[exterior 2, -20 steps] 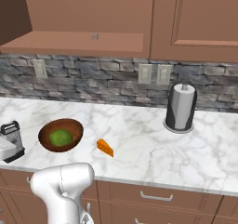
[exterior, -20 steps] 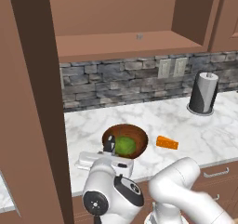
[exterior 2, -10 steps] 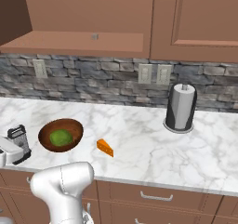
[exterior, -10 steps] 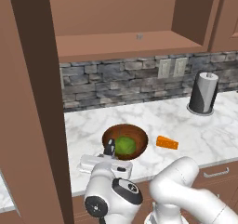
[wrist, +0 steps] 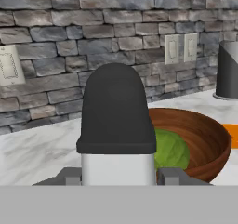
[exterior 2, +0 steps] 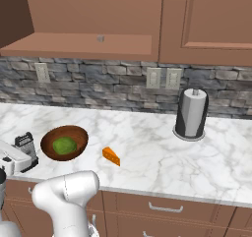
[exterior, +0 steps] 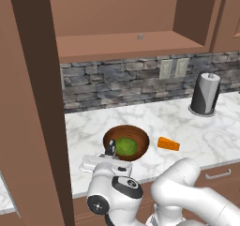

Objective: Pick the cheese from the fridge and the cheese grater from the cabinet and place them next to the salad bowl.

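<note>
The cheese grater (wrist: 116, 111), silver with a black top handle, stands upright between my fingertips (wrist: 69, 175). My gripper (exterior 2: 15, 157) is shut on it low over the counter, just left of the salad bowl (exterior 2: 64, 142). In the left base view the cheese grater (exterior: 110, 148) peeks up behind my gripper (exterior: 105, 164), overlapping the rim of the salad bowl (exterior: 126, 143) in view. The orange cheese (exterior: 168, 144) lies on the marble right of the bowl, seen too as the cheese (exterior 2: 111, 156). The cabinet (exterior: 122, 18) above stands open and bare.
A dark-grey paper towel cylinder (exterior 2: 192, 114) stands at the back right of the counter (exterior 2: 147, 142). The open cabinet door (exterior: 28, 103) hangs close on the left. Stone backsplash with outlets (exterior 2: 162, 77) runs behind. Drawers (exterior 2: 167, 209) sit below the counter edge.
My gripper has carried the cheese grater to the right, closer to the salad bowl. Bowl and cheese have stayed in place.
</note>
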### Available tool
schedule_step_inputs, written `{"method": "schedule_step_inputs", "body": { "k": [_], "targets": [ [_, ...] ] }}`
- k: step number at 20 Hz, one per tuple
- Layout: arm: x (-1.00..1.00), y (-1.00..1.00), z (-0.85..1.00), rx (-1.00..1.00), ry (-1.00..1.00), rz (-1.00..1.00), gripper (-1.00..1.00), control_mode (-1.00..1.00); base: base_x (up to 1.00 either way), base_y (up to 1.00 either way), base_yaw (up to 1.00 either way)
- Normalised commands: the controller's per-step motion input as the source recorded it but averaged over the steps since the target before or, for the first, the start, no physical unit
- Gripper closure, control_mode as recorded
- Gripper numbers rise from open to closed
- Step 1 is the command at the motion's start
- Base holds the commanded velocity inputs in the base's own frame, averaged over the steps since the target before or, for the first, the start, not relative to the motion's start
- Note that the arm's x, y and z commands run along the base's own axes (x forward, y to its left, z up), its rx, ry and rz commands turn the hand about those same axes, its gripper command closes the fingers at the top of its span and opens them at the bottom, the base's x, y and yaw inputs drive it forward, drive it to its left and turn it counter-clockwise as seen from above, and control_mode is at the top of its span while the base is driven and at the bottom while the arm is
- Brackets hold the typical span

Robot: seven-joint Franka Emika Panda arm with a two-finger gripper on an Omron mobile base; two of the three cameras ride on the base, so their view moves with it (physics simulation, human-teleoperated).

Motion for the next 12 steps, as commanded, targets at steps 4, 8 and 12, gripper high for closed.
{"method": "schedule_step_inputs", "body": {
  "k": [4,8,12],
  "targets": [
    [0.10,0.00,-0.32,0.00,0.00,-0.01,1.00,-1.00,0.00,0.00,0.00],
    [0.10,0.00,-0.38,0.00,0.00,-0.01,1.00,-1.00,0.00,0.00,0.00],
    [0.26,0.03,-0.17,0.00,0.00,-0.01,1.00,-1.00,0.00,0.00,0.00]
  ]
}}
